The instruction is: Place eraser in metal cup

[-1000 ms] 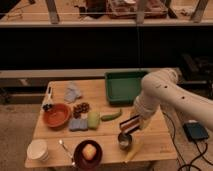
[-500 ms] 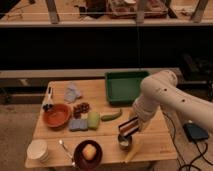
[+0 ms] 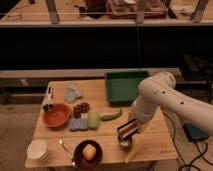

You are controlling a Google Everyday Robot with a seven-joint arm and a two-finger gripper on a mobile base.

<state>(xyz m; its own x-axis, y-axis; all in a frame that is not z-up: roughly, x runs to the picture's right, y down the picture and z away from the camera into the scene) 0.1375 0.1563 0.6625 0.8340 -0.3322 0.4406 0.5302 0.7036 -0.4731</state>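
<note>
The hand [image 3: 131, 128] pinches the eraser [image 3: 127, 130], tilted just above the metal cup [image 3: 125, 144]; lined up to drop it in.

Toward the table's [image 3: 55, 156] front right: gripper [image 3: 131, 131], closed on the eraser [image 3: 127, 130], directly above the metal cup [image 3: 125, 144]. Behind these, at the back right: tray [image 3: 125, 86]. Front left corner: white bowl [image 3: 37, 149]. Right of that: spoon [image 3: 65, 150], then dark bowl [image 3: 88, 152].
</note>
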